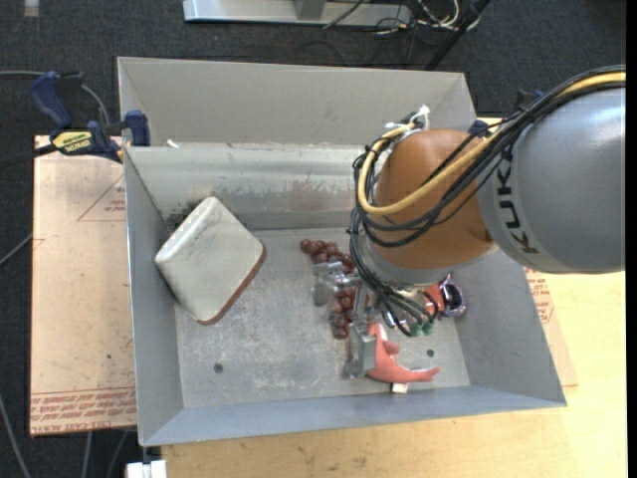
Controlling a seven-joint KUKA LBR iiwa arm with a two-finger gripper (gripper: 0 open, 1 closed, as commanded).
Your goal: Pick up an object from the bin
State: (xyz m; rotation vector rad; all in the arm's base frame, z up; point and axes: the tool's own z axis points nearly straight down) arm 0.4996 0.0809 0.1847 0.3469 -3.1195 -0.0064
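Pincer [356, 358] hanging low over the near right floor of the grey bin [259, 358], its grip impossible to tell, pink curved piece [406, 370] lying just beside it, brown beads [333, 265] trailing just behind, white brown-edged pad [209, 257] leaning at the left wall.

Block [209, 259] left in bin [299, 118]; bead string [328, 255] centre, hook [403, 370] front.

robot lab: kuka arm [567, 187], metal bin [269, 361]
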